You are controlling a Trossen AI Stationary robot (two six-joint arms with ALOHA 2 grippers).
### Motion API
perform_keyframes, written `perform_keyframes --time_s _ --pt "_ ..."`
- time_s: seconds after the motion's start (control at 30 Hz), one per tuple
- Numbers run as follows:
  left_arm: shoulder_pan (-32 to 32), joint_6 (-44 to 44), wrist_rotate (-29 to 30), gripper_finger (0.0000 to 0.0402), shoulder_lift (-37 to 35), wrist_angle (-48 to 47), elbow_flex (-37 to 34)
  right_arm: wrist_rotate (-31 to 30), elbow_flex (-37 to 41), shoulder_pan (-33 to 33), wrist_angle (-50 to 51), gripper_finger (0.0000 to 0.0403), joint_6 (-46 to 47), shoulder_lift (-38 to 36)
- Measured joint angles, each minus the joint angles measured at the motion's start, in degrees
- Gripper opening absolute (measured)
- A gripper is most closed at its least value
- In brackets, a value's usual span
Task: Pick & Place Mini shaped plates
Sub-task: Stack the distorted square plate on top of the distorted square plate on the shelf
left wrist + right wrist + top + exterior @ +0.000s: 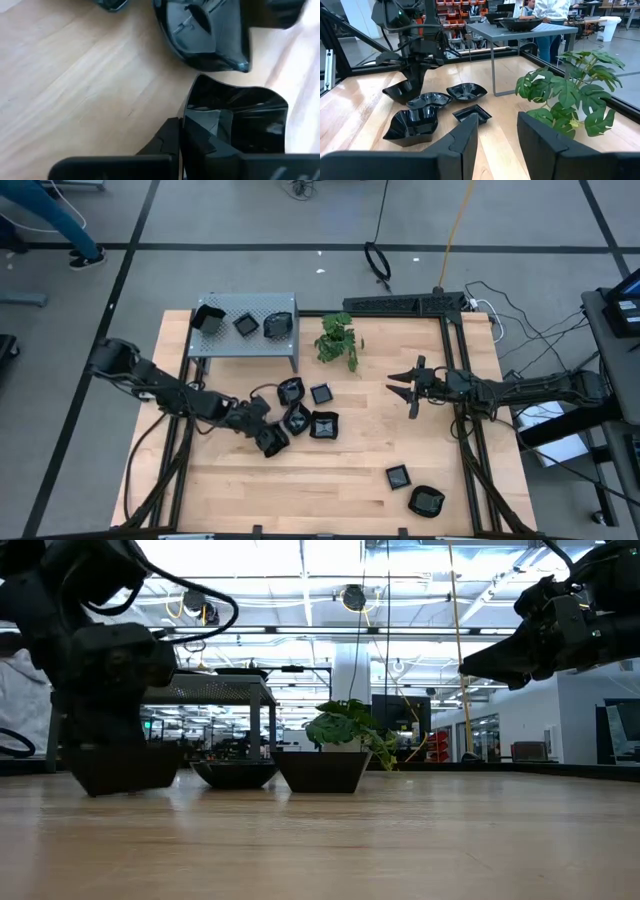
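No legible text or labels.

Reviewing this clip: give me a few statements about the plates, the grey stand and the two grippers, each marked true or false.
1. The left gripper is shut on a mini plate at the lower left of the cluster. True.
2. The right gripper holds a plate. False: its fingers are open and empty, above the table right of the plant.
3. Three black plates sit on the grey perforated stand. True.
4. The table's near right corner holds no plates. False: two plates lie there.
5. The plant stands on the stand. False: it stands on the table beside it.
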State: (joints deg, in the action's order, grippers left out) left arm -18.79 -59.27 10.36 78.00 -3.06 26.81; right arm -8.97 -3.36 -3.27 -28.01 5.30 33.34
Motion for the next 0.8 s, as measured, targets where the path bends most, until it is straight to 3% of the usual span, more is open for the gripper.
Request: perform_keyframes --time_s 0.27,0.43,0.53,0.8 --pt "0.1 -0.9 0.2 0.0015 -6.0 0.1 0.0 0.0 0.0 0.0 0.0 0.0128 0.0 0.0" --pt "0.7 -1.2 5.4 0.0005 -11.3 0.1 0.0 0.0 0.0 0.0 0.0 0.0128 0.0 0.0" --pt "1.5 -2.1 13.9 0.0014 -14.8 0.3 0.0 0.0 0.0 0.0 0.0 0.0128 0.0 0.0" --pt "4.9 -2.2 47.7 0.0005 -24.0 0.4 0.0 0.0 0.0 0.0 0.0 0.0128 0.0 0.0"
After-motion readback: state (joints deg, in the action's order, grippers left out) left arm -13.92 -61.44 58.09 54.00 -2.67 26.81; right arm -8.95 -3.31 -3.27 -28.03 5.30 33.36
